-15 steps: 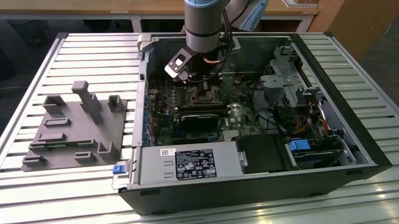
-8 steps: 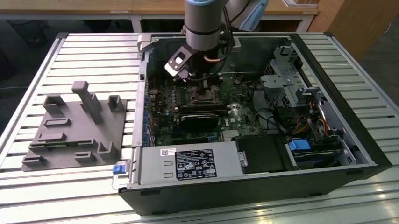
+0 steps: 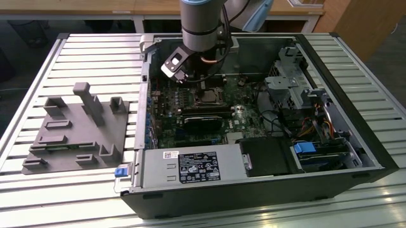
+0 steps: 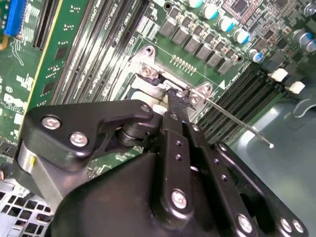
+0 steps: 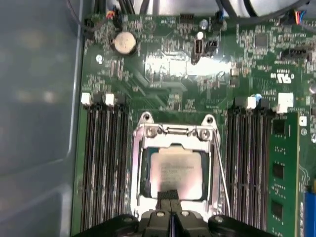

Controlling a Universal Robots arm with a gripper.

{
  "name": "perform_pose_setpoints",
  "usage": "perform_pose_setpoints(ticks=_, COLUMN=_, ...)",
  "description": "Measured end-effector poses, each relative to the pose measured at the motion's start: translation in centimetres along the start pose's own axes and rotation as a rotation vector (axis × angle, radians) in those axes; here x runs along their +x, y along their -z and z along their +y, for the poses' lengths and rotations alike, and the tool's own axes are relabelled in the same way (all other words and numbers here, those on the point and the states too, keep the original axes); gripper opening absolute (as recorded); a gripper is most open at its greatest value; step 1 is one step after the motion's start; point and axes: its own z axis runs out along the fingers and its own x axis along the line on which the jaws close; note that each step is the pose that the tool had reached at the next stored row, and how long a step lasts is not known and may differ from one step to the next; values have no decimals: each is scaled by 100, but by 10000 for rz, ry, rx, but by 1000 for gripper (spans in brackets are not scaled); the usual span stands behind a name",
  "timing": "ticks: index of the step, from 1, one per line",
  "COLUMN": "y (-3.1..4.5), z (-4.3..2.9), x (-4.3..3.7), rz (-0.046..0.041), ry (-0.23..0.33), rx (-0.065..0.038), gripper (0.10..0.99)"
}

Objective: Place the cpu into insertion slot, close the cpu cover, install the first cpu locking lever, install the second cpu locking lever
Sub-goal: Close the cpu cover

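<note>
The cpu (image 5: 177,168), a dull silver square, lies flat in the insertion slot (image 5: 143,174) on the green board. The cpu cover (image 5: 138,163), a thin silver frame, is down around it. A thin locking lever (image 5: 220,168) runs along one side of the socket. In the second wrist view this lever (image 4: 232,121) juts out free over the memory slots. My gripper (image 5: 170,194) is shut with nothing held, its black tips (image 4: 177,97) at the cover's edge. In the exterior view the gripper (image 3: 198,86) hangs just above the cpu (image 3: 206,97) inside the open computer case.
Long black memory slots (image 5: 101,163) flank the socket on both sides. A black card (image 3: 203,121) sits just in front of the socket. The case walls (image 3: 144,85) and drive cage (image 3: 292,80) hem in the board. A grey fixture (image 3: 76,128) stands at the exterior view's left.
</note>
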Motion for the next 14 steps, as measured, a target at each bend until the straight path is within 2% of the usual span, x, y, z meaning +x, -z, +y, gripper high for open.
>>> perform_pose_setpoints(ticks=9, y=-44, z=-4, x=-3, rz=-5, ry=0, rx=4, gripper=106)
perform_pose_setpoints(ticks=14, y=-1, z=-1, x=0, rz=2, ry=-1, rx=-1, gripper=106)
